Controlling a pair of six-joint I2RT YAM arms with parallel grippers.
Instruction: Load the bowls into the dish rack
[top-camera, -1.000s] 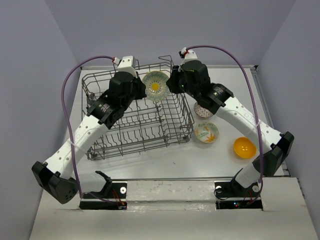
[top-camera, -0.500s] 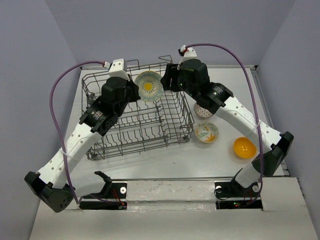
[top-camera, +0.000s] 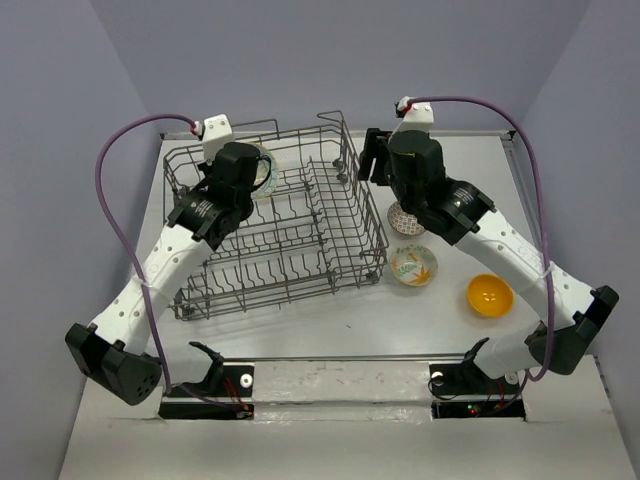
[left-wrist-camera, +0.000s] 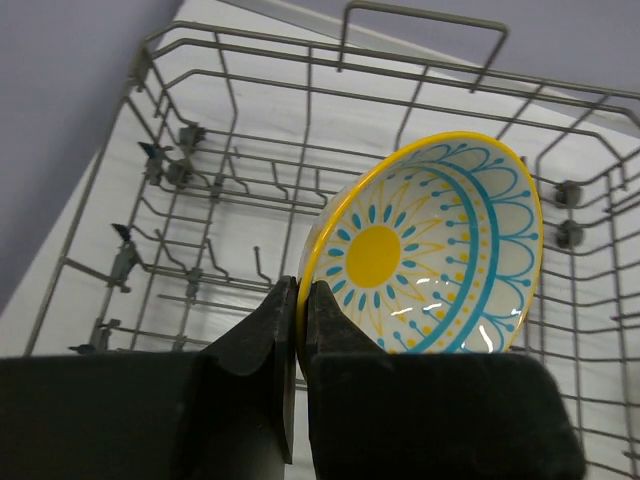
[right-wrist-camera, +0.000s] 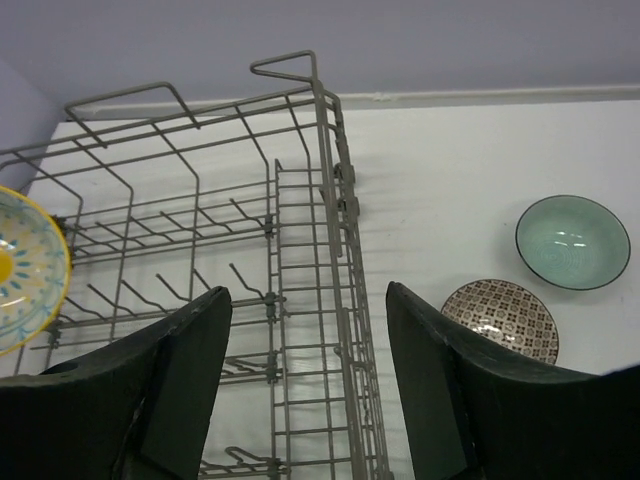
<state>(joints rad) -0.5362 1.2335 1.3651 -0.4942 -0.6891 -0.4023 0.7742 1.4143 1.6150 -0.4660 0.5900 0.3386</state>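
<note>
I'm clamping the floral bowl (left-wrist-camera: 430, 250) in my left gripper (left-wrist-camera: 300, 300) over the dish rack (top-camera: 372, 262); right gripper (right-wrist-camera: 305, 330) released, teal bowl (right-wrist-camera: 572, 242) three o'clock.

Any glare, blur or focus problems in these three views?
Left wrist: small specular glints on the glaze of the floral bowl; left gripper jaws dark, slightly soft up close. Right wrist: dish rack wires, teal bowl and patterned bowl sharp; right gripper jaws open, underexposed. Top external: even light, soft shadows, no motion blur.
</note>
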